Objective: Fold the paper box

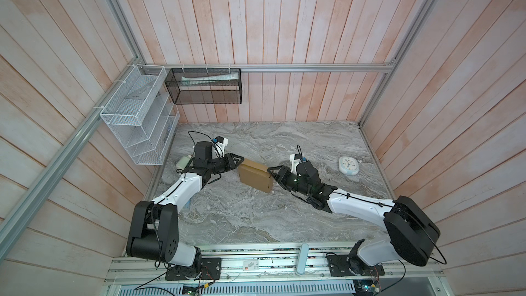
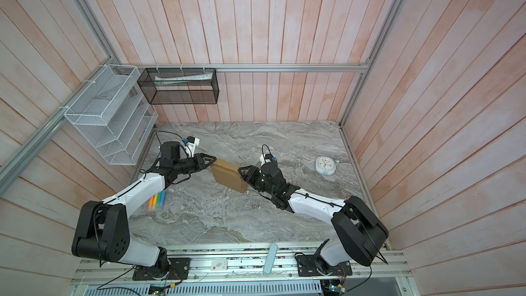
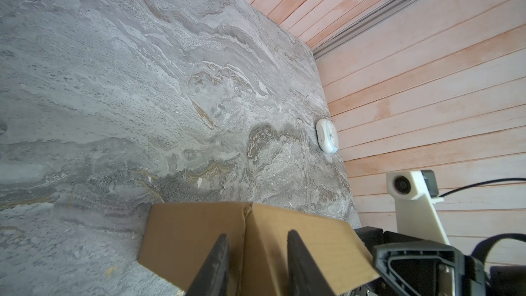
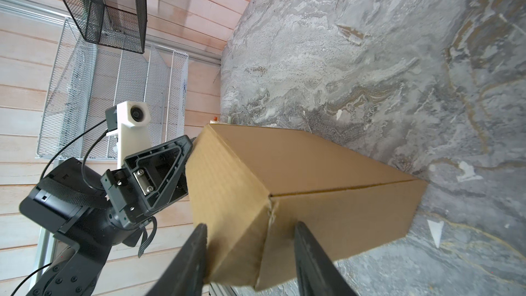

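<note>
While the paper box [image 1: 255, 177] is held up above mid-table [image 1: 242, 217], looking nearly folded shut, the left gripper [image 1: 241, 161] is pinching one end. The right gripper [image 1: 271, 173] is hugging the other, grip unclear — both half open, and maybe one tuck is waiting.

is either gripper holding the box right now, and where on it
The left gripper seems clamped across a folded corner at one end of the paper box. The right gripper straddles the opposite end's corner; whether it grips cannot be told.
</note>
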